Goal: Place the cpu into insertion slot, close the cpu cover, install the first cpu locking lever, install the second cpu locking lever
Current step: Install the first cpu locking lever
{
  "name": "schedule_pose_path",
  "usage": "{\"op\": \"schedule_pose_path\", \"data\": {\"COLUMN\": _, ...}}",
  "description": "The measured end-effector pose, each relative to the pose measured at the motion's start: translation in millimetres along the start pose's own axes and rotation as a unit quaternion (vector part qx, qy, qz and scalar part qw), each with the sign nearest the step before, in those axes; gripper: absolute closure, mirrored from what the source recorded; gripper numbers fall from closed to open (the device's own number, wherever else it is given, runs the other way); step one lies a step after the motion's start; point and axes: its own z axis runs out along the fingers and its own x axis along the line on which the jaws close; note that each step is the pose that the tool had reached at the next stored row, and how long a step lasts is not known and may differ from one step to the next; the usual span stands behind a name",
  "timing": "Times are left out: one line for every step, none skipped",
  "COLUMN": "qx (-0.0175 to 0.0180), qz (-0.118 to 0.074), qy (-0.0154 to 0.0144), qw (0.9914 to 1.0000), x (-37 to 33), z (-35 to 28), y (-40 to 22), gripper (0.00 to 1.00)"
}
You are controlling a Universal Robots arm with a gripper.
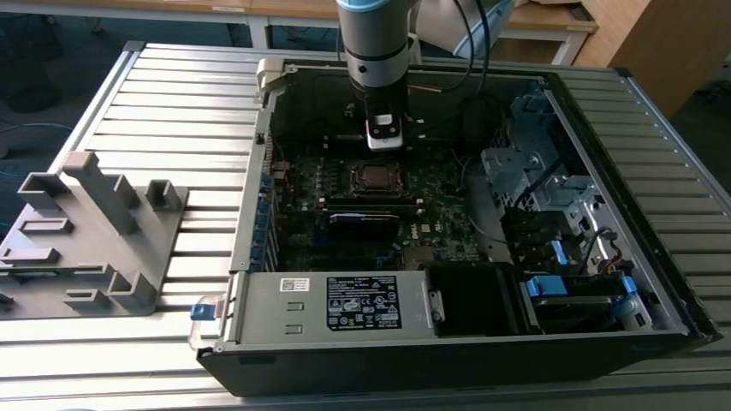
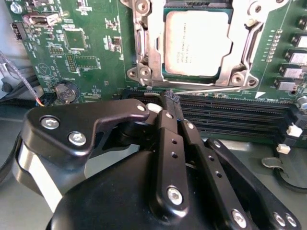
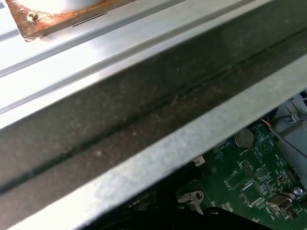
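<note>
- Ribbed aluminium table [image 1: 149, 103] carries an open computer case [image 1: 457, 364] lying on its side, so the motherboard [image 2: 96, 43] faces upward and can be reached from above.
- A grey moulded fixture [image 1: 92, 231] stands on the table at the exterior view's left, well apart from the case.
- The arm [image 1: 371, 34] descends into the case from the far side. This puts the gripper [image 1: 385, 137] just beyond the socket area, low over the board.
- The cpu [image 2: 195, 43] is seated in the insertion slot [image 2: 196, 5], its metal top level with the board.
- The cpu cover [image 2: 149, 43] lies flat around the cpu, with the chip showing through its window. The cover is judged to be closed.
- A thin locking lever [image 2: 216, 88] runs along the socket edge nearest the gripper, between the cover and the memory slots [image 2: 230, 112]. Whether it is hooked under its catch cannot be determined.
- In the second wrist view the gripper [image 2: 171, 98] has its jaws together, with nothing visible between them. The joined tips form one narrow point at or just beside the lever, a posture suited to pushing rather than grasping.
- In the first wrist view the case wall [image 3: 144, 110] crosses in front of the board, showing how close to that wall the wrist sits.
</note>
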Motion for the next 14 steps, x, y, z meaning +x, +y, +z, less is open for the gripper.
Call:
{"op": "schedule_pose_path", "data": {"qx": 0.0016, "qz": 0.000, "qy": -0.0009, "qw": 1.00000, "x": 0.0, "z": 0.1, "y": 0.0, "gripper": 0.89}}
{"op": "schedule_pose_path", "data": {"qx": 0.0031, "qz": -0.001, "qy": -0.0017, "qw": 0.99999, "x": 0.0, "z": 0.3, "y": -0.1, "gripper": 0.89}}
{"op": "schedule_pose_path", "data": {"qx": 0.0044, "qz": -0.001, "qy": -0.0024, "qw": 0.99999, "x": 0.0, "z": 0.5, "y": -0.1, "gripper": 0.89}}
{"op": "schedule_pose_path", "data": {"qx": 0.0052, "qz": -0.001, "qy": -0.0028, "qw": 0.99998, "x": 0.0, "z": 0.7, "y": -0.1, "gripper": 0.89}}
{"op": "schedule_pose_path", "data": {"qx": 0.0052, "qz": -0.001, "qy": -0.0029, "qw": 0.99998, "x": 0.0, "z": 0.6, "y": -0.2, "gripper": 0.89}}
{"op": "schedule_pose_path", "data": {"qx": 0.0053, "qz": -0.001, "qy": -0.0029, "qw": 0.99998, "x": 0.0, "z": 0.6, "y": -0.2, "gripper": 0.89}}
{"op": "schedule_pose_path", "data": {"qx": 0.0053, "qz": -0.001, "qy": -0.0030, "qw": 0.99998, "x": 0.1, "z": 0.6, "y": -0.2, "gripper": 0.89}}
{"op": "schedule_pose_path", "data": {"qx": 0.0054, "qz": -0.001, "qy": -0.0030, "qw": 0.99998, "x": 0.1, "z": 0.6, "y": -0.2, "gripper": 0.89}}
{"op": "schedule_pose_path", "data": {"qx": 0.0053, "qz": -0.001, "qy": -0.0030, "qw": 0.99998, "x": 0.1, "z": 0.7, "y": -0.1, "gripper": 0.89}}
{"op": "schedule_pose_path", "data": {"qx": 0.0053, "qz": -0.001, "qy": -0.0030, "qw": 0.99998, "x": 0.0, "z": 0.6, "y": -0.1, "gripper": 0.89}}
{"op": "schedule_pose_path", "data": {"qx": 0.0053, "qz": -0.001, "qy": -0.0030, "qw": 0.99998, "x": 0.0, "z": 0.4, "y": 0.0, "gripper": 0.89}}
{"op": "schedule_pose_path", "data": {"qx": 0.0054, "qz": -0.001, "qy": -0.0030, "qw": 0.99998, "x": 0.0, "z": 0.0, "y": 0.0, "gripper": 0.89}}
{"op": "schedule_pose_path", "data": {"qx": 0.0053, "qz": -0.001, "qy": -0.0030, "qw": 0.99998, "x": -0.1, "z": -0.6, "y": 0.1, "gripper": 0.89}}
{"op": "schedule_pose_path", "data": {"qx": 0.0053, "qz": -0.001, "qy": -0.0030, "qw": 0.99998, "x": -0.1, "z": -1.2, "y": 0.3, "gripper": 0.89}}
